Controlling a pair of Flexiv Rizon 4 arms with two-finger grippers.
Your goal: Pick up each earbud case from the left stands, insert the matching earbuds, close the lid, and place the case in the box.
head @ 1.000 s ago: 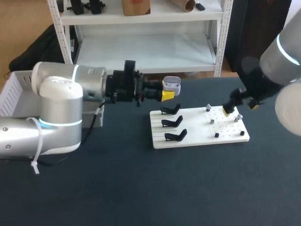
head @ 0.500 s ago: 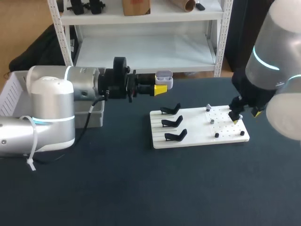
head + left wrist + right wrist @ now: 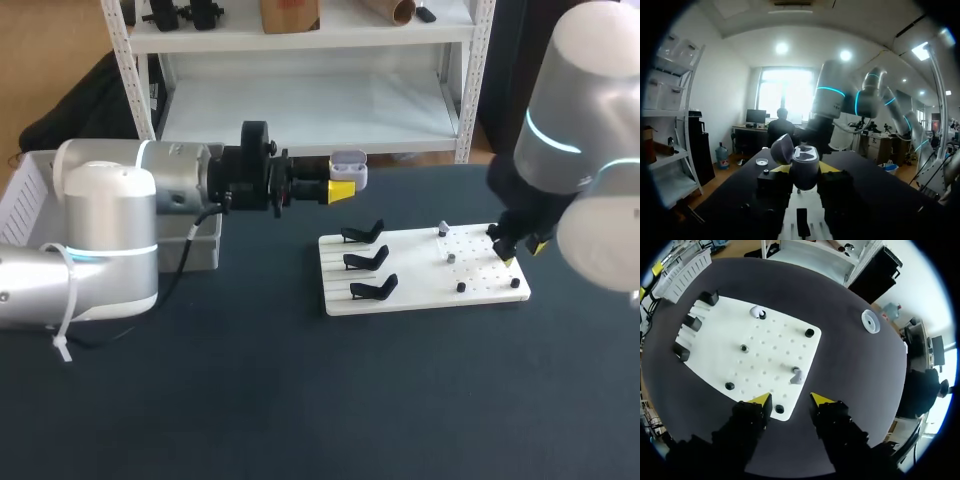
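Left gripper (image 3: 342,187) is clamped on the earbud case (image 3: 349,167) and holds it in the air off the far-left corner of the white board (image 3: 420,275), well apart from the board. The case lid (image 3: 783,149) is flipped open (in the left wrist view both yellow tips press the case body, one from each side). Three black stands (image 3: 365,259) sit in a row along the board's left edge. Right gripper (image 3: 790,401) hangs over the board's right edge, near the front-right corner, fingers spread with nothing between them. One earbud (image 3: 796,375) lies on the board just ahead of the right gripper's tips. A second earbud (image 3: 757,312) sits near the board's far edge, touching or just beside a black peg (image 3: 763,316), can't tell which. More pegs are dotted across the board's right half. Box (image 3: 25,195) stands well left of the board, past the left arm (image 3: 110,230).
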